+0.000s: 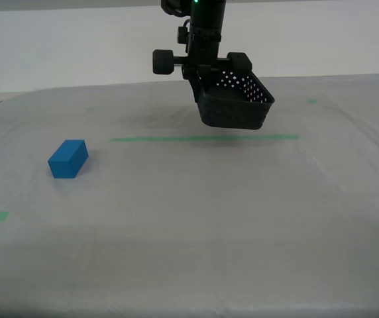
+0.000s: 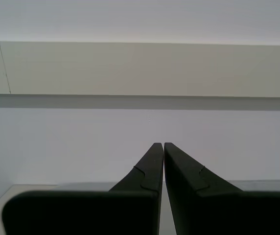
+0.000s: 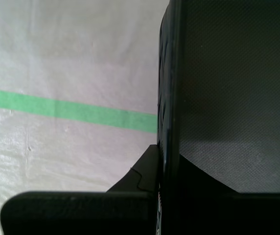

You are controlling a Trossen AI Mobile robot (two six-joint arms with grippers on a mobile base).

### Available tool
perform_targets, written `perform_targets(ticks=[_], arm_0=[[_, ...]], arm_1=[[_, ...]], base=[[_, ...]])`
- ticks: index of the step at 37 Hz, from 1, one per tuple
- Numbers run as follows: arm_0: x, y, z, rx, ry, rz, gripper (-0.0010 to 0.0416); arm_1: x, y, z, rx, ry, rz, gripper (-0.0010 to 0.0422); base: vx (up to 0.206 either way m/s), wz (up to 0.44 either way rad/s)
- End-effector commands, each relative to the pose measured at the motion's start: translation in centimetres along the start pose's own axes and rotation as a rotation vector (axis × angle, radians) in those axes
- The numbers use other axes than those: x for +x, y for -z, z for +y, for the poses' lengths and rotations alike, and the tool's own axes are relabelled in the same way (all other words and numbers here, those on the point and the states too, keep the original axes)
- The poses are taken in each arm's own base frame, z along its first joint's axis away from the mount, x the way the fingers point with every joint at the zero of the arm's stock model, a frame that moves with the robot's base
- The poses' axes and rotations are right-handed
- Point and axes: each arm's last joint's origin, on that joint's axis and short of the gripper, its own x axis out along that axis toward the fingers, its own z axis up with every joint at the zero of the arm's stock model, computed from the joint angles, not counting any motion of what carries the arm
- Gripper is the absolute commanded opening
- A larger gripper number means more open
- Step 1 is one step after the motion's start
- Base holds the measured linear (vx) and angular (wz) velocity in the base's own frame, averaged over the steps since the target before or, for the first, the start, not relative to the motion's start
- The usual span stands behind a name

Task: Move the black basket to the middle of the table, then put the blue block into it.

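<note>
The black basket [image 1: 237, 105] hangs tilted in the air above the table [image 1: 209, 225], over the green tape line [image 1: 203, 138] near the middle of the exterior view. My first gripper [image 1: 199, 81] is shut on the basket's wall on the side toward the exterior view's left. In the first wrist view that wall [image 3: 228, 98] fills the space at my first gripper [image 3: 163, 154]. The blue block [image 1: 68, 159] lies on the cloth at the exterior view's left, far from the basket. My second gripper [image 2: 163, 145] is shut on nothing and faces a pale wall.
Small green tape bits mark the cloth at the exterior view's lower left [image 1: 2, 216] and upper right [image 1: 311, 101]. The green tape line [image 3: 66, 110] runs beneath the basket. A white wall stands behind the table's far edge.
</note>
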Motion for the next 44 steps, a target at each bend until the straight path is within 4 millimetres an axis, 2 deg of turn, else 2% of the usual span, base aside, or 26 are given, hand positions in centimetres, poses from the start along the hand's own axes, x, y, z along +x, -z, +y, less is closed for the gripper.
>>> perform_targets(ticks=[1, 18, 29, 37, 44], arm_0=[[0.1, 0.0, 0.1, 0.021, -0.004, -0.013, 0.0000], [0.3, 0.2, 2.3, 0.054, -0.073, -0.107, 0.0000], [3.2, 1.4, 2.5, 0.048, -0.089, -0.099, 0.0000], [4.6, 1.7, 2.4, 0.048, -0.114, -0.114, 0.0005], [5.1, 2.0, 2.2, 0.047, -0.104, -0.107, 0.0045]], arm_1=[[0.0, -0.1, 0.0, 0.001, 0.000, -0.007, 0.0000], [0.0, -0.1, 0.0, 0.001, 0.000, -0.007, 0.0000], [0.0, -0.1, 0.0, 0.001, -0.001, -0.007, 0.0000], [0.0, -0.1, 0.0, 0.001, 0.000, -0.007, 0.0000], [0.0, -0.1, 0.0, 0.001, -0.001, -0.007, 0.0000]], base=[[0.000, 0.000], [0.000, 0.000], [0.000, 0.000], [0.000, 0.000], [0.000, 0.000]])
